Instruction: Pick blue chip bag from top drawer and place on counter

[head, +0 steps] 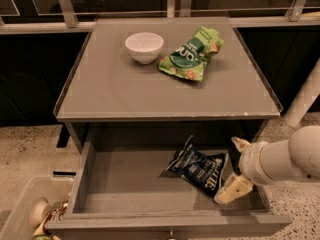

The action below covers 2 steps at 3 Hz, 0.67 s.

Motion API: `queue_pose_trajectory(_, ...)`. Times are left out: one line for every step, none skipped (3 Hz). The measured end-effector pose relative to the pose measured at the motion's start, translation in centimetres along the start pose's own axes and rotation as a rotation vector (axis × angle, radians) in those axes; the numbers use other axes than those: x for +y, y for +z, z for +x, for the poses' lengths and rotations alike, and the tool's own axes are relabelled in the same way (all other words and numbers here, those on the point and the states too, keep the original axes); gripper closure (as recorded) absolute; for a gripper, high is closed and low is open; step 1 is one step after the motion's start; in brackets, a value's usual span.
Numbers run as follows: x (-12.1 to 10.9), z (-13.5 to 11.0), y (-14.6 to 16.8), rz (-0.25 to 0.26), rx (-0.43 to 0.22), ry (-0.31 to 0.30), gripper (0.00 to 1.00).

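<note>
The blue chip bag (197,169) lies crinkled on the flat bottom of the open top drawer (120,186), right of its middle. My gripper (235,167) is inside the drawer's right end, just right of the bag. It is open, with one pale finger (240,144) toward the back and the other (233,189) toward the front. It holds nothing. The white arm reaches in from the right edge. The grey counter (125,91) sits above the drawer.
A white bowl (144,46) and a green chip bag (192,59) rest at the back of the counter. A pale plastic bin (22,204) with objects stands on the floor at lower left. A white post (305,101) rises at right.
</note>
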<state>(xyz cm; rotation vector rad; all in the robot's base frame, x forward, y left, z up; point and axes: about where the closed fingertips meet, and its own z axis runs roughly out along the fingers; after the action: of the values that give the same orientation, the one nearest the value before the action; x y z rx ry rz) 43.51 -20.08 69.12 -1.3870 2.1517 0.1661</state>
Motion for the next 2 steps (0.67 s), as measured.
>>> queue_pose_trajectory(-3.2, -1.3, 2.3, -0.034, -0.123, 0.033, 0.0)
queue_pose_trajectory(-4.5, -2.0, 4.9, -0.053, -0.138, 0.059, 0.0)
